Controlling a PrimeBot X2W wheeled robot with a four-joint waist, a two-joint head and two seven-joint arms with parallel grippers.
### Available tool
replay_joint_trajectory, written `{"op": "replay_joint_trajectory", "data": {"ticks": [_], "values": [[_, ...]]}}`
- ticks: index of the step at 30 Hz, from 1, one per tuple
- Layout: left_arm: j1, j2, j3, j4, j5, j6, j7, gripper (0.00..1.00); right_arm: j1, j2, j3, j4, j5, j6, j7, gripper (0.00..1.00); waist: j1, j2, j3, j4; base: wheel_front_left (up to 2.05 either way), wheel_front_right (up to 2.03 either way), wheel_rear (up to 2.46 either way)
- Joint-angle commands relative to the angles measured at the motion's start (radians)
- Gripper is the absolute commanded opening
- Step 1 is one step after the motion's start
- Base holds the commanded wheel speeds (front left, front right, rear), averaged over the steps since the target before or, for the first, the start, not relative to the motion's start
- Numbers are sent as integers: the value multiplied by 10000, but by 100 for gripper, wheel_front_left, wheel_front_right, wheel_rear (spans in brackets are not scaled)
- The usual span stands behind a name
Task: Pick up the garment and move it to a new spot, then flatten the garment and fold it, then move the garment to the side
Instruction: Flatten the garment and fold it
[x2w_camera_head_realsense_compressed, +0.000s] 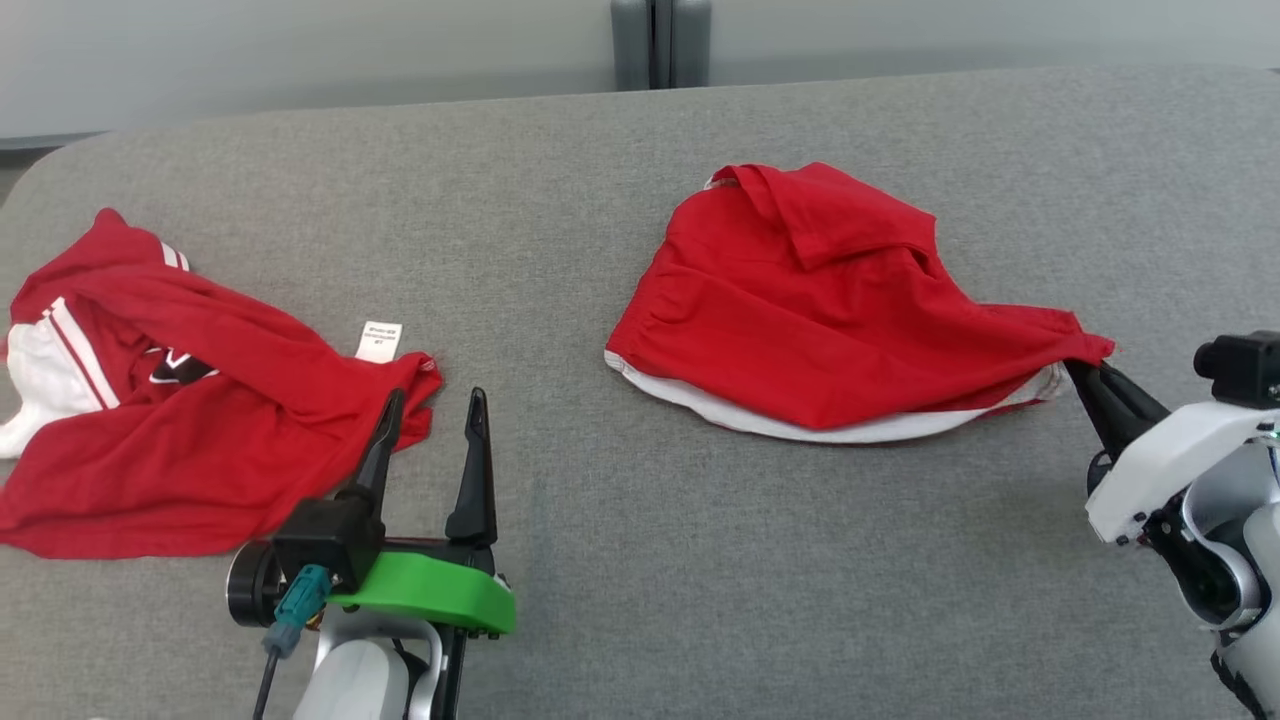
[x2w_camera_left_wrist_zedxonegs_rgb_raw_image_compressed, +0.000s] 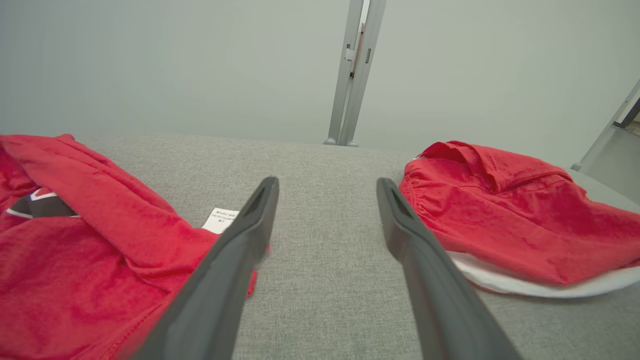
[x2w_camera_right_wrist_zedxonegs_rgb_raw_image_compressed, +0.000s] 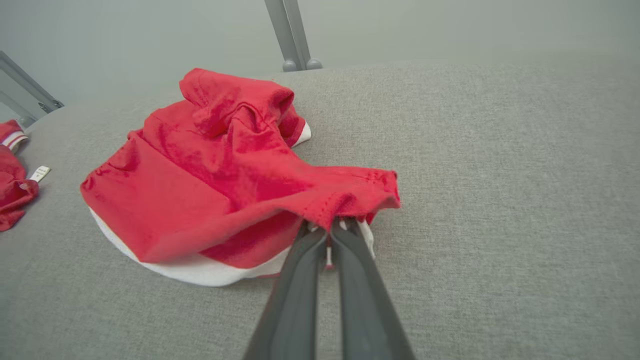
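1. The crumpled red fabric garment with a white underlayer (x2w_camera_head_realsense_compressed: 820, 310) lies on the grey cloth-covered counter (x2w_camera_head_realsense_compressed: 640, 580), right of the middle and nearer the far edge than the near one
2. The right gripper (x2w_camera_head_realsense_compressed: 1085, 368) is clenched on the garment's right-hand corner, towards the counter's right edge; the cloth is drawn out into a point there, with the hem bunched over the closed fingers (x2w_camera_right_wrist_zedxonegs_rgb_raw_image_compressed: 300, 260)
3. The left gripper (x2w_camera_head_realsense_compressed: 435, 400) is released, its fingers spread and holding nothing, near the counter's near edge, left of the middle
4. A second red garment with white stripes (x2w_camera_head_realsense_compressed: 150, 450) lies at the left edge; its small white label (x2w_camera_head_realsense_compressed: 379, 341) lies just beyond the left gripper, whose left finger stands over this garment's right tip, contact unclear
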Motion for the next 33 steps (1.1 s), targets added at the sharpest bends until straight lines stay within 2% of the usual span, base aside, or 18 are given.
{"op": "replay_joint_trajectory", "data": {"ticks": [1,6,12,13,14,22,30,33], "values": [[-202,30,-8,44,56,-33,-6,100,-269,-119,76,256,102,-1,243,0,0,0,298,361,0,0,0],[-419,29,-168,101,45,-58,-6,100,-1233,-341,420,1545,649,1,895,0,0,0,565,876,0,0,0],[-289,29,-163,135,98,-32,-6,100,-1856,-410,798,3290,318,1,545,0,0,0,531,983,0,0,0],[-274,29,-151,150,129,-30,-6,100,-1949,-398,813,3486,196,1,306,35,0,0,510,955,0,0,0],[-273,29,-137,158,159,-30,-6,100,-2039,-302,846,3701,187,1,87,100,0,0,476,907,0,0,0],[-193,32,109,156,335,-87,-6,100,-2064,50,1383,3981,590,-1,-1081,100,0,0,122,126,0,0,0],[-141,32,408,154,259,-167,-6,100,-1186,248,1767,2924,954,-1,-2581,100,0,0,-240,-842,0,0,0],[-85,32,470,196,159,-147,-5,100,-616,549,1648,2420,976,1,-3101,100,0,0,-354,-1110,0,0,0]]}}
